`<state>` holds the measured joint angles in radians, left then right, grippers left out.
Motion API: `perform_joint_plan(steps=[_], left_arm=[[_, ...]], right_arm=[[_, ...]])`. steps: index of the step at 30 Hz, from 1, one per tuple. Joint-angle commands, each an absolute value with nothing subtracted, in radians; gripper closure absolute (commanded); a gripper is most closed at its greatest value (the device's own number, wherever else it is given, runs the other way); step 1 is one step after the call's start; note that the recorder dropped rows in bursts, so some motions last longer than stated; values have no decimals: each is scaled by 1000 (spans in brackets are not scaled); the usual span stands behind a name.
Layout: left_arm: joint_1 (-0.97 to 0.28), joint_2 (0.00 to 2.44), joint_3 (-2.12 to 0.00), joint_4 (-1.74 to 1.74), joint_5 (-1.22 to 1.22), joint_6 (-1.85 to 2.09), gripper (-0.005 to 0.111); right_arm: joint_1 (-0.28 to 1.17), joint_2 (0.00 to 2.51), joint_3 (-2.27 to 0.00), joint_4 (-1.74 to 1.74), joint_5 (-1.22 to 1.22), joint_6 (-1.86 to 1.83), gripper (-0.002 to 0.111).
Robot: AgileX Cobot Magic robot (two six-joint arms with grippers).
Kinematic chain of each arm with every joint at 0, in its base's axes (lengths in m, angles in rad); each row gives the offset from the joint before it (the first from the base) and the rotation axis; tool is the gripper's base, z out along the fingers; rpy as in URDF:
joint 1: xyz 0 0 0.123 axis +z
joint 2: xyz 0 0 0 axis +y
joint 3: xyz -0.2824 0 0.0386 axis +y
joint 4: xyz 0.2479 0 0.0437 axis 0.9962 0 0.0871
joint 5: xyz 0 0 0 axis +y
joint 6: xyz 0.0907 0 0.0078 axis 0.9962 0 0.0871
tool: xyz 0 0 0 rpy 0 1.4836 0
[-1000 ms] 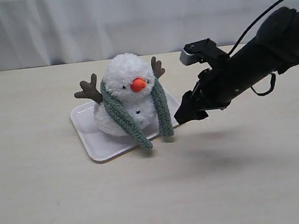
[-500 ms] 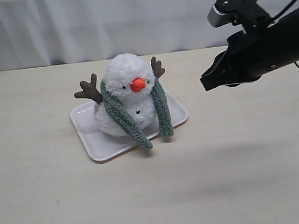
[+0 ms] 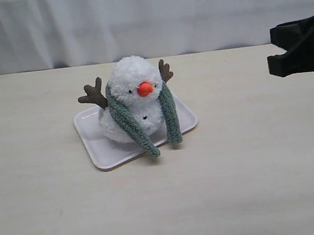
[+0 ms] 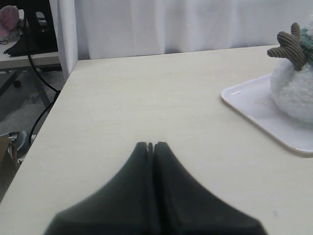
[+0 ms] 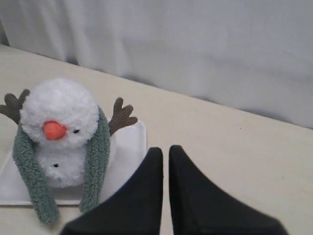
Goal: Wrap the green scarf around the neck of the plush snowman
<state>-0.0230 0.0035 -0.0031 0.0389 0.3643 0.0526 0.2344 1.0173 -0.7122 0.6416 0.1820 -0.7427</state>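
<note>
The pale table (image 3: 250, 186) takes up most of what I see, and the white tray (image 3: 91, 137) lies on it left of centre. The plush snowman (image 3: 133, 80) sits upright on that tray. The green scarf (image 3: 126, 124) lies round the back of its neck, and both ends hang down the front, one on each side of the orange nose (image 3: 145, 89), reaching the tray's near rim. The ends are not crossed, so the throat looks bare to me, and I judge the wrap only half made. My right pincer (image 5: 165, 152) hangs above the table, well apart from the snowman on its right. Its jaws are pressed together and hold nothing. My left pincer (image 4: 150, 146) is also shut and empty, well above the table and some way from the tray. The risks I see come from how light everything is. If I tug one end to cross it, the whole scarf may slide off the neck, or the toy may topple or drag the tray along. If I approach with shut jaws, I would only nudge the fuzzy strip. A brown twig arm (image 3: 93, 94) could also snag the scarf.
</note>
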Motion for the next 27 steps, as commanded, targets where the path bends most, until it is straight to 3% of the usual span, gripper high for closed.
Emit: perform_joint_plan(steps=[1,13,27], left_arm=[[-23,0,0,40,354,49,107],[-23,0,0,40,354,49,107],[-23,0,0,40,354,49,107]], right_arm=[[235,912,-703,646,235,-739,104],[235,620,-703,641,366,-739,104],[235,462,-703,641,367,-739,104]])
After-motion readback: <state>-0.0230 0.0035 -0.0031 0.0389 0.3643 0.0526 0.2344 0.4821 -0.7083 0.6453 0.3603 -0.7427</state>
